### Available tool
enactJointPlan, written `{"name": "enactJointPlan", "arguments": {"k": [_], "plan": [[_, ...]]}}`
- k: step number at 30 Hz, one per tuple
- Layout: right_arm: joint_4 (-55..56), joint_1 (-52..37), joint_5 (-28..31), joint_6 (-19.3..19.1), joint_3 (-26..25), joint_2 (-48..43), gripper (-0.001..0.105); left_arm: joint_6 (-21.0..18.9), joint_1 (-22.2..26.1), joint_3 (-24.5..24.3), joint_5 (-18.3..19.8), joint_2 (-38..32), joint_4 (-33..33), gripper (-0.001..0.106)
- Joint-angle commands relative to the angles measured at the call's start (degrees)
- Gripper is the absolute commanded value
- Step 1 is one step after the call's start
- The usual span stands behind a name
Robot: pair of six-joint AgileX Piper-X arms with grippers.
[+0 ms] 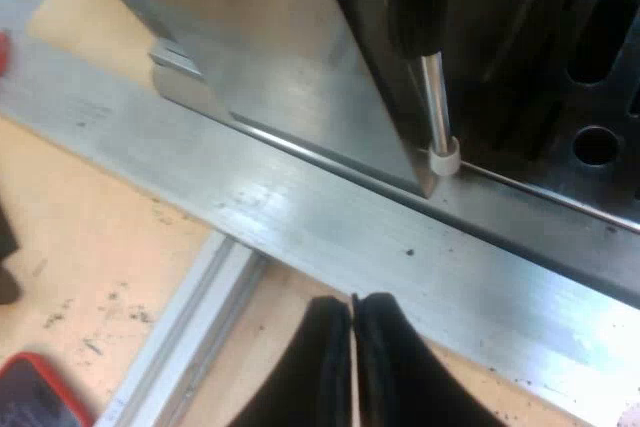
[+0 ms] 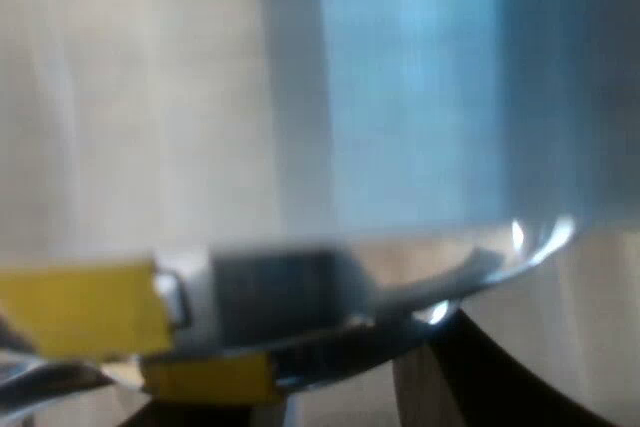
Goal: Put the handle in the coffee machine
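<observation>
Close against the right gripper (image 2: 330, 402) ran a curved, shiny metal rim (image 2: 500, 252) — perhaps the cup end of the handle, though too smeared to name, so where the handle sat could not be told with any certainty. A grey block (image 2: 275, 287) and a yellow patch (image 2: 80, 307) lay along the same rim, with a yellow strip (image 2: 210, 379) just below; what they belonged to was unclear. Whether that gripper was grasping the rim or merely lay beside it could not be told.

The left gripper (image 1: 352, 347) was clenched on nothing, its two black fingers (image 1: 400, 377) pressed together over the wooden table (image 1: 90, 247), near a flat metal rail (image 1: 400, 247) that crossed before the coffee machine (image 1: 290, 67). The machine's steel side was cut off above. Its steam pipe (image 1: 434, 97) came down to a white tip (image 1: 444, 157) at the corner of the base, beside the dark slotted drip tray (image 1: 600, 57) — seen only in part. A sliver of red (image 1: 3, 52) showed near the rail's far end, too cropped to identify. A dark, red-edged flat thing (image 1: 30, 397) lay on the table, also cut off, and a thinner rail (image 1: 190, 327) met the flat one from below.
</observation>
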Motion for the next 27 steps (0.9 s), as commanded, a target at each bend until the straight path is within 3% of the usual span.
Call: {"name": "enactJointPlan", "arguments": {"k": [1,10,21,27], "plan": [[-6.71,0.28,0.21,0.26,-0.88,-2.80,0.029,-1.48,-1.26,-0.45,-1.19,0.68,-0.06,0.001],[-6.84,0.28,0.21,0.26,-0.88,-2.80,0.029,-1.96,-1.66,-0.45,-2.00,1.09,1.81,0.001],[-6.84,0.28,0.21,0.26,-0.88,-2.80,0.029,2.59,-1.66,-0.25,-0.23,1.74,10.36,0.001],[-6.84,0.28,0.21,0.26,-0.88,-2.80,0.029,3.75,-1.66,-0.25,-0.61,2.48,11.90,0.001]]}}
